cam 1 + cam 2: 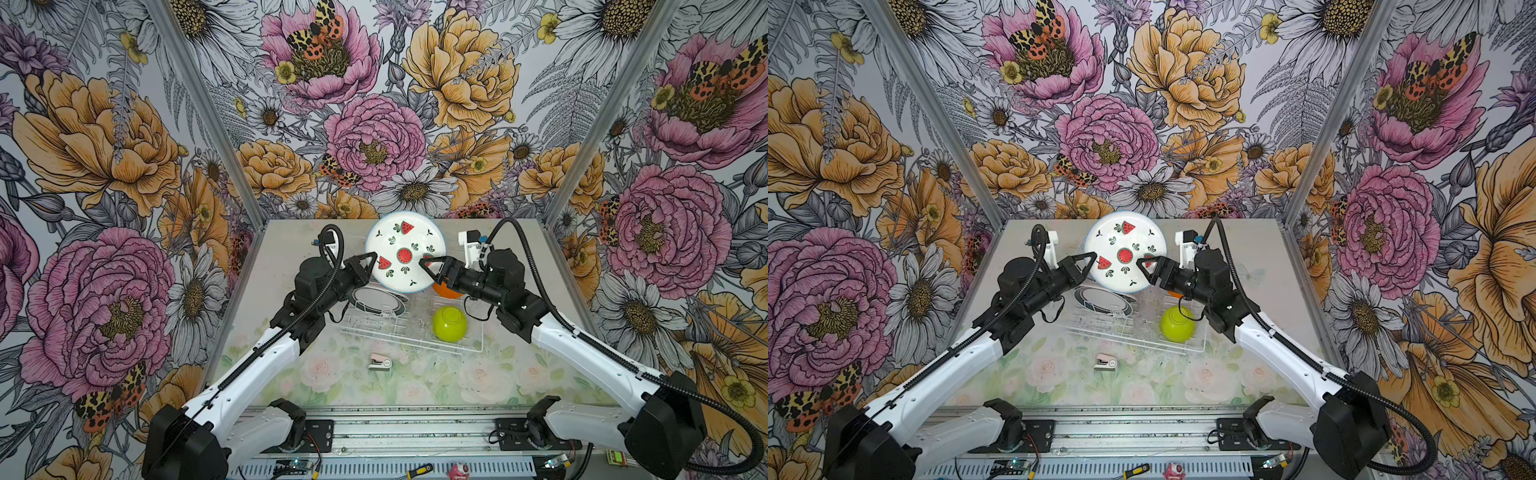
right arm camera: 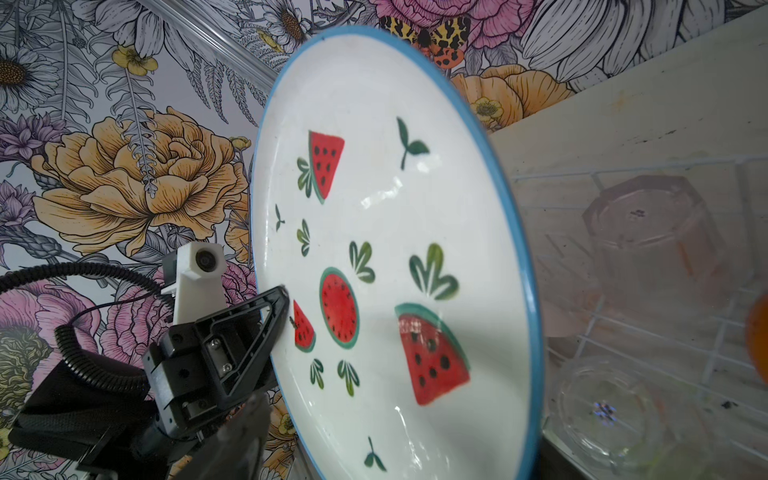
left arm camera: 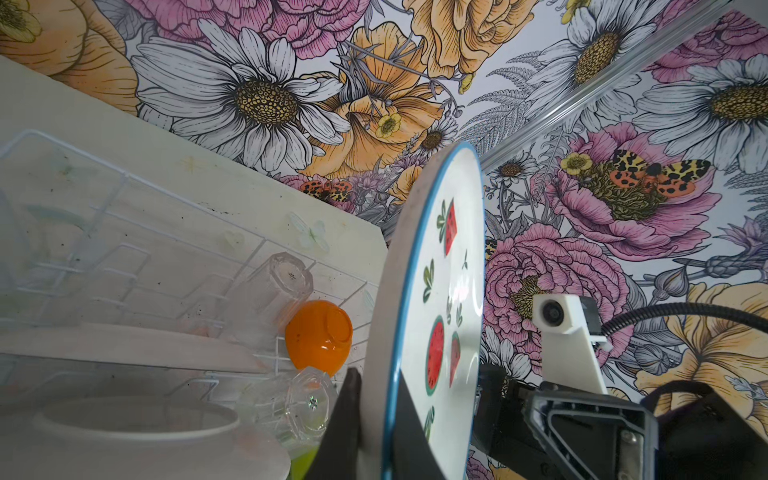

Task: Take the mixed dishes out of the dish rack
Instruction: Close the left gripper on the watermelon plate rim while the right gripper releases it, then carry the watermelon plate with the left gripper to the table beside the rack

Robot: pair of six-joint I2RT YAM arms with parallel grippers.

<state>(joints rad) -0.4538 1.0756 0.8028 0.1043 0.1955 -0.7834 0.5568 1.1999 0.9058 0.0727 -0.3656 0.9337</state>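
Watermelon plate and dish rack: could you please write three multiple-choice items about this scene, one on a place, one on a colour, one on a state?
1. Where is the lime-green bowl?
A in the dish rack
B in a gripper
C out of view

2. What colour is the rim of the watermelon plate?
A red
B blue
C yellow

3. Which gripper holds the plate?
A left
B right
C neither

Answers:
1 A, the bowl sits among the rack's wires.
2 B, a blue line circles the plate.
3 A, the left gripper is shut on its edge, while the right gripper is open.
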